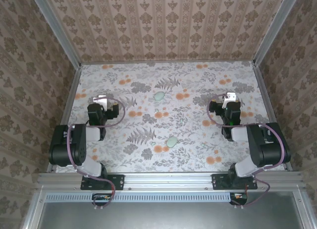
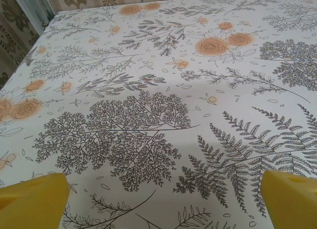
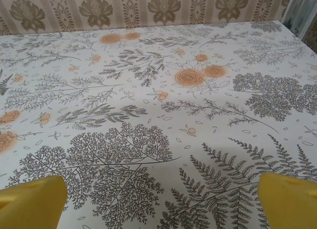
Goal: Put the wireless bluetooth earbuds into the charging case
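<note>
Both arms are sitting parked at their own sides. The left gripper (image 1: pixel 101 101) is hanging wide open, its yellow fingertips (image 2: pixel 32 201) showing at the two bottom corners of its wrist view. The right gripper (image 1: pixel 229 98) is in the same state, its fingertips (image 3: pixel 290 199) spread wide apart with nothing between them.

Two small pale mint items are lying on the floral table (image 1: pixel 198 154), between the arms and well apart from each other: the far mint piece (image 1: pixel 159 96) and the near mint piece (image 1: pixel 172 141). One is presumably the charging case, but they are too small in the top view to tell which, or whether the lid is open.

Risks I'm seeing:
- Picking the wrong piece first, because they look nearly identical from above.
- A smooth pebble shape squirting out of a two-finger pinch (off-centre closing would cause it).
- The case skating across the cloth if nothing is bracing it during insertion.
- The busy print masking the pale pieces, so the approach is landing beside them.
</note>
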